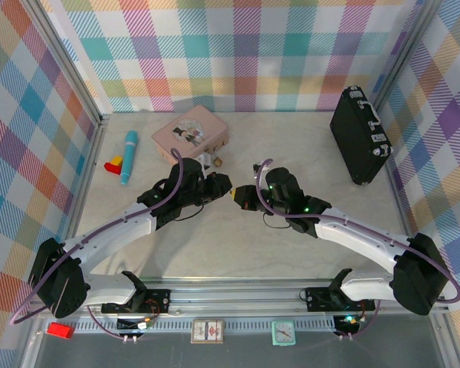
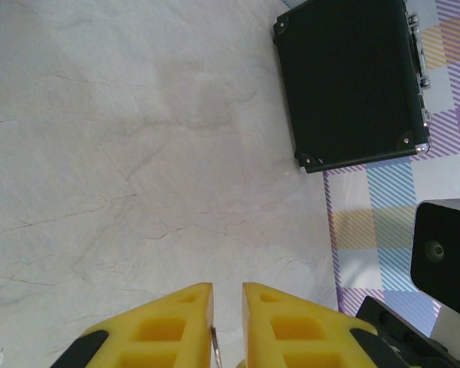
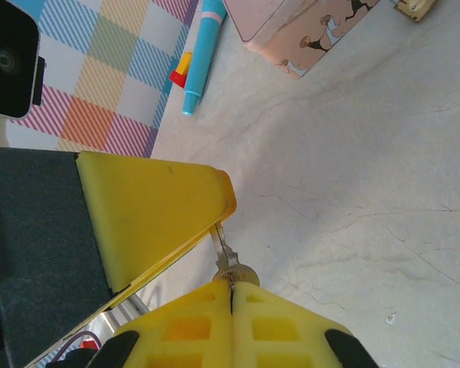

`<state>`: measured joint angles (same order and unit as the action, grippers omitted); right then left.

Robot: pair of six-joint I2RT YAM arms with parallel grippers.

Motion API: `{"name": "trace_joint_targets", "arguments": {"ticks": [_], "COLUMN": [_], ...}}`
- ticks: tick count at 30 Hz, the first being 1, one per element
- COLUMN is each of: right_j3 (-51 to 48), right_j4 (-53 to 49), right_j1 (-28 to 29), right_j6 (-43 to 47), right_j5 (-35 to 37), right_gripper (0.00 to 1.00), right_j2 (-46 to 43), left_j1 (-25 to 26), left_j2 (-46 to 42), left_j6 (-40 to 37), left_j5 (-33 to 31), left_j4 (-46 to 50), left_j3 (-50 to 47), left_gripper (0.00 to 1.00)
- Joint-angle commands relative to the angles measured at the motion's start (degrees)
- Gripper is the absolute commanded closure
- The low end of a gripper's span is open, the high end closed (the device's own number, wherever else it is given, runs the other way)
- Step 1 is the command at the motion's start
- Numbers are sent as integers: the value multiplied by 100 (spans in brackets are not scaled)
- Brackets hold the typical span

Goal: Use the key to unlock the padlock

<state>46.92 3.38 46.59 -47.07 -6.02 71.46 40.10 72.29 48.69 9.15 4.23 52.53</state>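
Fingers of the left gripper [image 1: 225,187] and the right gripper [image 1: 240,195] meet tip to tip over the middle of the table [image 1: 291,146] in the top view, too close together to judge either grip from above. The padlock [image 1: 214,162] lies on the table at about eleven o'clock from that meeting point, just beside the near corner of the pink tin [image 1: 190,132]. A teal marker [image 1: 129,156] and a red and yellow block [image 1: 113,164] lie at ten o'clock by the left wall. A black case [image 1: 359,136] sits at two o'clock.

From the left wrist, the yellow fingers [image 2: 192,303] sit at six o'clock with a narrow gap between them. A thin silver sliver, probably the key [image 2: 215,346], lies in that gap against one inner face. I cannot tell whether it is clamped. The case is at one o'clock.

From the right wrist, the right fingers [image 3: 203,303] are pressed together at six o'clock, pinching the key's round head. Its blade runs up toward eleven o'clock to the edge of the left gripper's finger [image 3: 153,215]. The tin is at one o'clock, with the padlock at the top right corner and the marker at twelve.
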Motion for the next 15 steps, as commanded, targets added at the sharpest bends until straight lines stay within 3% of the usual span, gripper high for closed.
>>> {"name": "trace_joint_targets", "arguments": {"ticks": [1, 15], "right_j3": [129, 188], "right_j4": [-13, -38], "right_j1": [52, 70], "right_j6": [128, 156], "right_j5": [100, 150], "right_gripper": [100, 100], "right_j2": [17, 26], "left_j1": [33, 27], "left_j2": [-4, 13], "left_j6": [62, 131], "left_j5": [26, -9], "left_j4": [-89, 30], "left_j3": [69, 108], "left_gripper": [84, 91]}}
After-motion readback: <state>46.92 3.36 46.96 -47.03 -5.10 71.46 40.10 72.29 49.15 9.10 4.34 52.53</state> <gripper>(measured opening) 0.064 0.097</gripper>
